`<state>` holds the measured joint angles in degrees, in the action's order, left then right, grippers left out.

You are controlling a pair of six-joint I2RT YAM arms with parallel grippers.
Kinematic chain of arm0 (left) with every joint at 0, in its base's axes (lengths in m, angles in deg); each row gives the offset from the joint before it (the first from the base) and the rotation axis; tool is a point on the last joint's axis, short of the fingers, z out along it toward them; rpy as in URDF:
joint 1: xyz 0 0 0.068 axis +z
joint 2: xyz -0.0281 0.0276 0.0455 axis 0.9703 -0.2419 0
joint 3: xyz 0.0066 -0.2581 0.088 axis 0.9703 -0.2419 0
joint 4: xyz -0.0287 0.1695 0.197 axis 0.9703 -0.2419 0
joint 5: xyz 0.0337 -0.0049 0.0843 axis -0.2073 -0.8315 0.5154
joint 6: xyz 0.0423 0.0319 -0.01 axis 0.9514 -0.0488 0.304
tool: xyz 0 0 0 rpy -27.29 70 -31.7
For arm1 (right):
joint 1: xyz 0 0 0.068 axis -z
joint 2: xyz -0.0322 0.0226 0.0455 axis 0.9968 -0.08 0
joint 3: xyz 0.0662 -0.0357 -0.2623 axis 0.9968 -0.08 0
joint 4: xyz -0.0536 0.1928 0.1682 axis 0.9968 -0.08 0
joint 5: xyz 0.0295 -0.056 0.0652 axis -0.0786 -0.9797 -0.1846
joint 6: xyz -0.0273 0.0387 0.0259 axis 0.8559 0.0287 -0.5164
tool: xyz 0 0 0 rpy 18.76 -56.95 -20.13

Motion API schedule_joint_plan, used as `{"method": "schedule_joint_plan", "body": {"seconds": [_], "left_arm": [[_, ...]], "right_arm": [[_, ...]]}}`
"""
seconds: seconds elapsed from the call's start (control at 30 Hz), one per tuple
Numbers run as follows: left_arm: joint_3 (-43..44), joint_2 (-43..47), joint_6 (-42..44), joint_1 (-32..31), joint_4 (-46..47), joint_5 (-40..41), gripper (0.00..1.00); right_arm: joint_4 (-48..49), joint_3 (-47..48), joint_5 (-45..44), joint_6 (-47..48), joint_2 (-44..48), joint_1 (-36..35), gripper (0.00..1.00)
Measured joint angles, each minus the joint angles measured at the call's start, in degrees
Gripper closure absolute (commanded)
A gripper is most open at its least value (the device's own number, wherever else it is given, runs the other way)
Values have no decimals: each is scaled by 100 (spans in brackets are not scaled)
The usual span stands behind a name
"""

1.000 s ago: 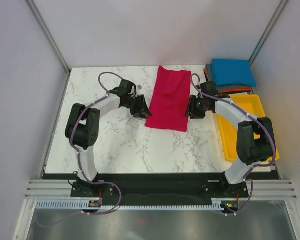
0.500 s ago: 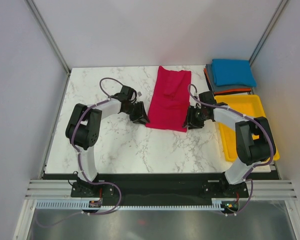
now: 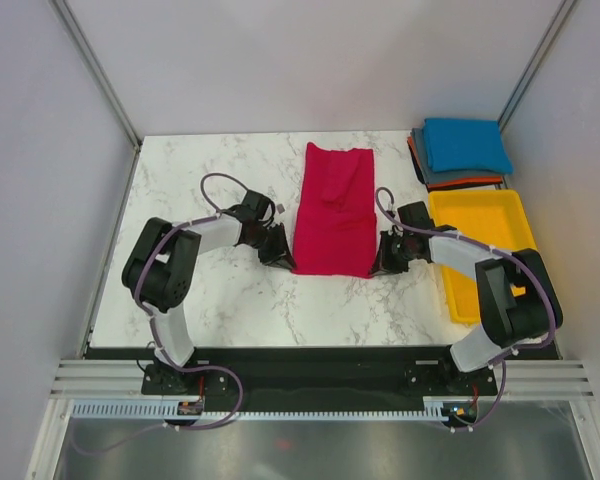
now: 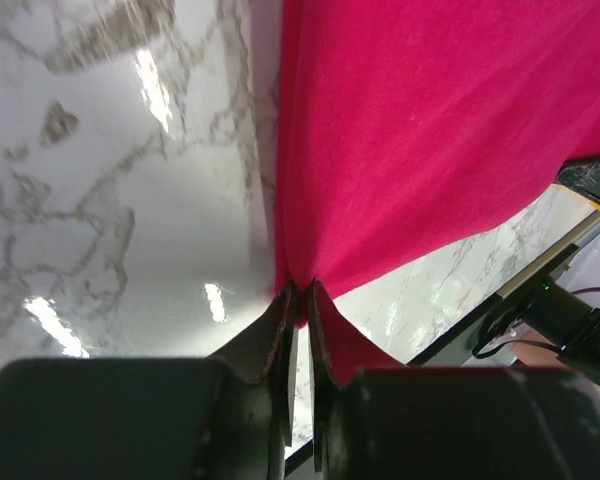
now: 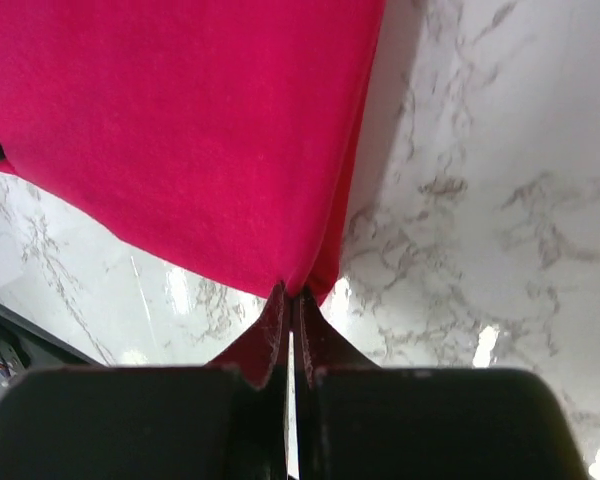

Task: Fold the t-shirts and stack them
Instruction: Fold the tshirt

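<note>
Red t-shirt (image 3: 333, 215) lies as a long strip mid-table. Left gripper (image 4: 300, 300) pinches its 7 o'clock corner and right gripper (image 5: 290, 298) its 5 o'clock corner; the wrist views crop the rest. At the table's 1 o'clock, blue t-shirt (image 3: 466, 143) covers grey t-shirt (image 3: 450, 176) and orange t-shirt (image 3: 477, 183), which show edges only. The right arm overlaps the yellow tray (image 3: 500, 205).

High rear overview; two wrist close-ups, apparently on one red t-shirt (image 3: 332, 225)
</note>
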<state>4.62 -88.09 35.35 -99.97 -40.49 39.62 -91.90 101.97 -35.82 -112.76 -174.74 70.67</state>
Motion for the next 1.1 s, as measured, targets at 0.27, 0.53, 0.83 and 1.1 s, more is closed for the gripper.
{"method": "schedule_joint_plan", "body": {"seconds": [0.27, 0.53, 0.83, 1.1], "left_arm": [[-647, 778, -289, -181, -186, 190, 57], [789, 549, -184, -11, -610, 487, 55], [2787, -1045, 422, 240, -721, 452, 56], [3222, -1790, 841, 284, -997, 398, 54]], "right_arm": [[-417, -339, -315, -39, 813, -68, 61], [-1167, 697, -927, 103, 748, -63, 55], [-1233, 2514, -874, 1189, -1038, 184, 49], [-1425, 3093, -654, 1775, -1775, 579, 48]]}}
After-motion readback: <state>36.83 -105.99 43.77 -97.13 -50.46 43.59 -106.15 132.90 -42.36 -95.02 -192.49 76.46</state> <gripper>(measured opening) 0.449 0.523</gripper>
